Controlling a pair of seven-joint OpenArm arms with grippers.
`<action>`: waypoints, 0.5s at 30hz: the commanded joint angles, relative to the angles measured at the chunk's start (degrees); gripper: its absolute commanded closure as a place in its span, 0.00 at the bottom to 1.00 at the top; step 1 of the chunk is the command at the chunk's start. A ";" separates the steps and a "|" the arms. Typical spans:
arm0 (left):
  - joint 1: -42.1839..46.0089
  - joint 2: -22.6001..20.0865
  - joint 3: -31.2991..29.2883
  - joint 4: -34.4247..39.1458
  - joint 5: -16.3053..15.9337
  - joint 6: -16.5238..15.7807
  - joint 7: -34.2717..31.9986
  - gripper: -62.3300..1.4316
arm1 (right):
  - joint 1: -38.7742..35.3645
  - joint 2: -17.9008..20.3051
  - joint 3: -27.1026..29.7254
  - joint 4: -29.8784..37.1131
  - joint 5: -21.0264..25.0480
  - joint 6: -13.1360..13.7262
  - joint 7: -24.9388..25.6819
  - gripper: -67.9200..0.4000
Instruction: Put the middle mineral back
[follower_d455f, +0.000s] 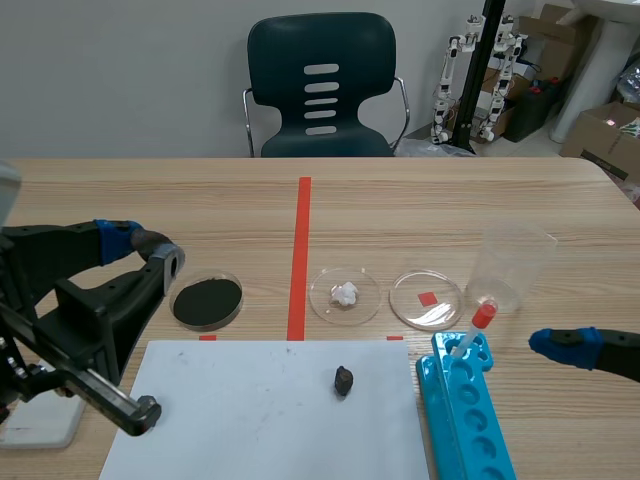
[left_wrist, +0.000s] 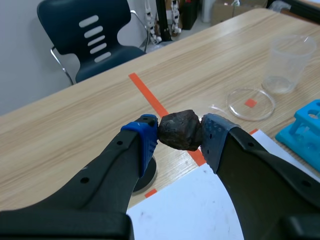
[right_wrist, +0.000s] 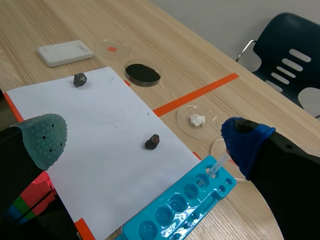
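My left gripper (left_wrist: 181, 134) is shut on a dark brown mineral (left_wrist: 180, 125), held in the air above the table's left side; in the scene view this gripper (follower_d455f: 145, 248) hangs over the left edge of the white paper (follower_d455f: 250, 410). A second dark mineral (follower_d455f: 343, 380) lies right of the paper's middle, also seen as mineral (right_wrist: 153, 142). A third mineral (right_wrist: 79, 79) rests at the paper's far left corner, hidden by my left arm in the scene view. My right gripper (right_wrist: 144, 139) is open and holds nothing, low at the right (follower_d455f: 565, 347).
Behind the paper stand a dish of black powder (follower_d455f: 207, 300), a dish with a white lump (follower_d455f: 345, 294) and a dish over a red mark (follower_d455f: 426, 299). A clear beaker (follower_d455f: 510, 265), a blue rack (follower_d455f: 465, 415) with a pipette (follower_d455f: 475, 328), and a white block (right_wrist: 65, 52) are nearby.
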 joint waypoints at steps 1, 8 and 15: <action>-0.17 0.13 0.02 1.16 0.07 0.28 -0.94 0.77 | 0.17 0.15 0.31 0.81 0.55 0.02 0.61 0.04; -0.17 0.11 0.02 1.16 0.07 0.28 -0.63 0.77 | 0.17 0.15 0.31 0.81 0.55 0.02 0.61 0.04; -0.17 0.13 0.02 1.16 0.07 0.28 -0.46 0.77 | 0.17 0.15 0.31 0.81 0.55 0.02 0.61 0.04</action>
